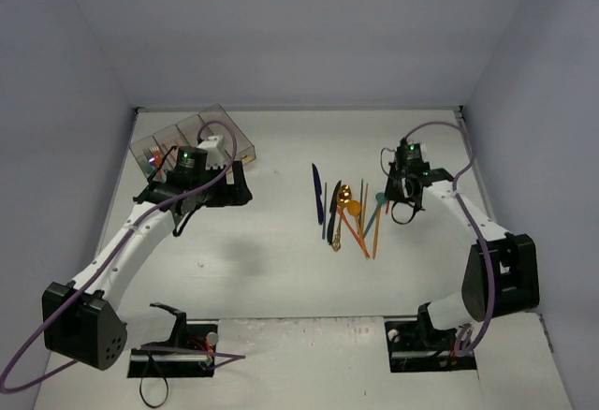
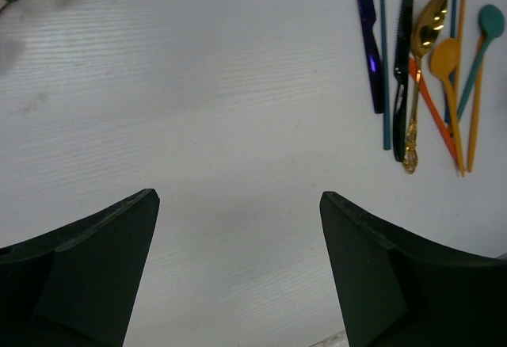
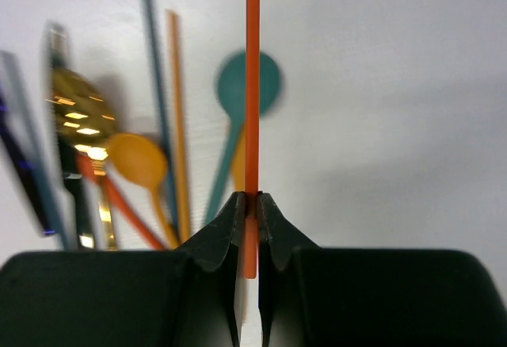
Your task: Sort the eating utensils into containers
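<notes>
Your right gripper (image 3: 248, 204) has its fingers pinched tight on a slim orange handle (image 3: 252, 85), which runs straight up from between the tips in the right wrist view; which kind of utensil it belongs to you cannot tell from here. Behind it lie the rest of the utensils (image 1: 346, 209), out of focus, a loose bundle on the white table (image 1: 281, 270) near the middle, just left of that gripper. The left wrist view shows them better: a dark blue knife (image 2: 367, 30), a black knife (image 2: 404, 54), a gold spoon (image 2: 432, 22), an orange spoon (image 2: 445, 55) and a teal spoon (image 2: 491, 20), lying roughly parallel, several crossing or touching. Your left gripper (image 2: 238, 200) has its fingers spread wide with nothing between them — only bare table shows below. From above, it sits just in front of the clear tray of bins (image 1: 225, 120) at the far left corner, well apart from the bundle.
</notes>
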You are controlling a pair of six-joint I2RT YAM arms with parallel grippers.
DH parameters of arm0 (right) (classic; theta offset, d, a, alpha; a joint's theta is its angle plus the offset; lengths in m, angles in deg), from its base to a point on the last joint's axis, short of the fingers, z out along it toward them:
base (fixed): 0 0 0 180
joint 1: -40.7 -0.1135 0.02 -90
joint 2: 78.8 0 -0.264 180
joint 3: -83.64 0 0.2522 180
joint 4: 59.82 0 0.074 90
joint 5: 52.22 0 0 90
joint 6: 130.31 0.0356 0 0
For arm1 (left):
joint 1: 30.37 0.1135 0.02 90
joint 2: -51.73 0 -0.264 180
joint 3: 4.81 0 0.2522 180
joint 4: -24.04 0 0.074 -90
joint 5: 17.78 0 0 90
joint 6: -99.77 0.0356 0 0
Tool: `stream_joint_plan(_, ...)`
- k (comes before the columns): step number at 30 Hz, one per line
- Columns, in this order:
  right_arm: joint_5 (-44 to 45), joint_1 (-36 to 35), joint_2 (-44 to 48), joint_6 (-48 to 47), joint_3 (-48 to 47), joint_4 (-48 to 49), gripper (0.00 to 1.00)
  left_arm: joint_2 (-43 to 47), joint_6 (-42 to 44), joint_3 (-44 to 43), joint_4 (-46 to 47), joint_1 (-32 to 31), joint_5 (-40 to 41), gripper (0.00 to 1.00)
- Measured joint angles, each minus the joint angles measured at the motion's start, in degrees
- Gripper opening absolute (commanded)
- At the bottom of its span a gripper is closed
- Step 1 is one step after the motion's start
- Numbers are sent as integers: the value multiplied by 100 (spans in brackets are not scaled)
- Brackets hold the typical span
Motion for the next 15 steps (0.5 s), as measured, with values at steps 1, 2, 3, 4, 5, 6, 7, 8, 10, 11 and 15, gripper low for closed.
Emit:
stream_joint_plan(1, -89, -11, 179, 8, -119, 12, 0, 0, -64, 0, 101, -72, -74, 80)
stream_joint_plan(2, -190, -35, 345, 30, -244, 31, 0, 0, -124, 0, 211, -164, -134, 80)
stream_joint_plan(3, -294, -67, 504, 61, -369, 54, 0, 0, -188, 0, 326, -266, -188, 80)
stream_joint_plan(4, -398, -125, 645, 112, -486, 86, 0, 0, -272, 0, 464, -396, -231, 80)
stream_joint_plan(5, -508, -214, 764, 182, -590, 126, 0, 0, -361, 0, 647, -545, -288, 80)
stream_joint_plan(6, -604, -327, 856, 253, -666, 177, 0, -3, -423, -1, 771, -688, -318, 80)
stream_joint_plan(7, -696, -452, 937, 328, -731, 232, 0, -9, -482, -2, 887, -832, -343, 80)
stream_joint_plan(8, -784, -596, 996, 422, -772, 284, 0, -30, -572, -4, 1070, -1001, -378, 80)
stream_joint_plan(10, -952, -818, 1074, 591, -796, 419, 0, -124, -719, -55, 1381, -1258, -407, 80)
stream_joint_plan(11, -1035, -914, 1094, 677, -797, 477, 0, -194, -776, -103, 1511, -1372, -414, 80)
stream_joint_plan(15, -1276, -1182, 1226, 1220, -628, 927, 0, -551, -886, -370, 1913, -1781, -345, 80)
